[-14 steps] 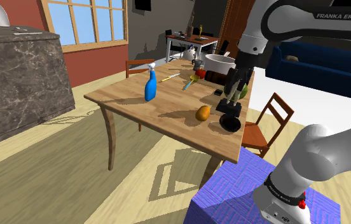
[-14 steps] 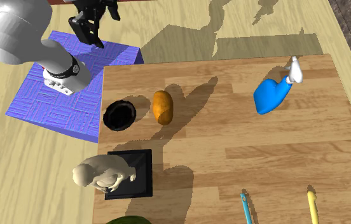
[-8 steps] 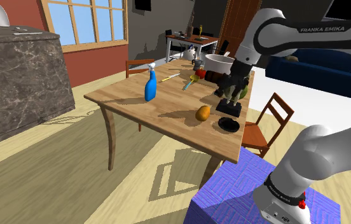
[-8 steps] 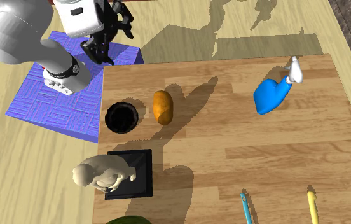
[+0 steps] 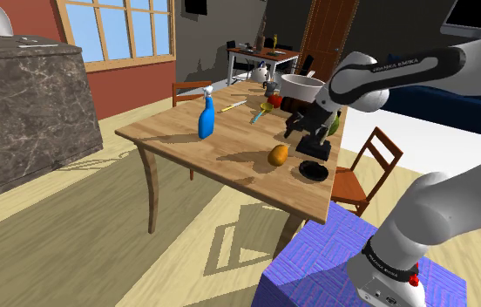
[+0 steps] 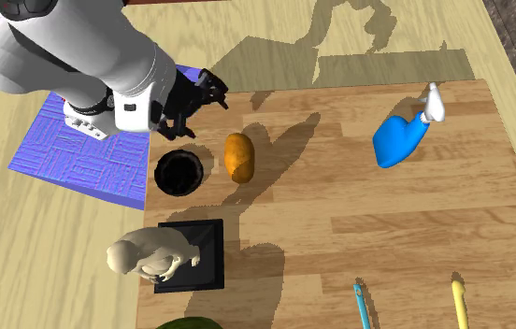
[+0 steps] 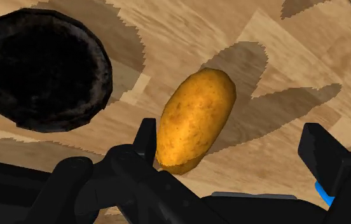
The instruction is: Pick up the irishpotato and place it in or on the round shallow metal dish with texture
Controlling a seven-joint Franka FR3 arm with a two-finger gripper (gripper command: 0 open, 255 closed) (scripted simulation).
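Note:
An orange-brown potato (image 5: 277,155) (image 6: 239,156) lies on the wooden table (image 6: 340,215), close beside a dark round shallow dish (image 5: 314,171) (image 6: 178,173). My black gripper (image 5: 293,131) (image 6: 212,92) hovers above the table's edge near both, tilted towards the potato. In the wrist view the potato (image 7: 195,118) sits just ahead of the open gripper (image 7: 231,145), nearer one finger and untouched by either. The dish (image 7: 41,67) lies off to that same side with nothing in it.
A blue spray bottle (image 5: 206,118) (image 6: 401,135) stands further along the table. A pale figurine on a black square base (image 6: 158,254) (image 5: 315,149) sits beside the dish. Utensils (image 6: 459,301) and a white bowl (image 5: 300,85) are at the far end. A wooden chair (image 5: 365,167) stands by the table's edge.
The arm has swung in from beyond the table's edge and lowered, bringing the hand over the table beside the dish and pointing it at the potato. The potato has not moved, but the dish has gone from tilted to flat on the table.

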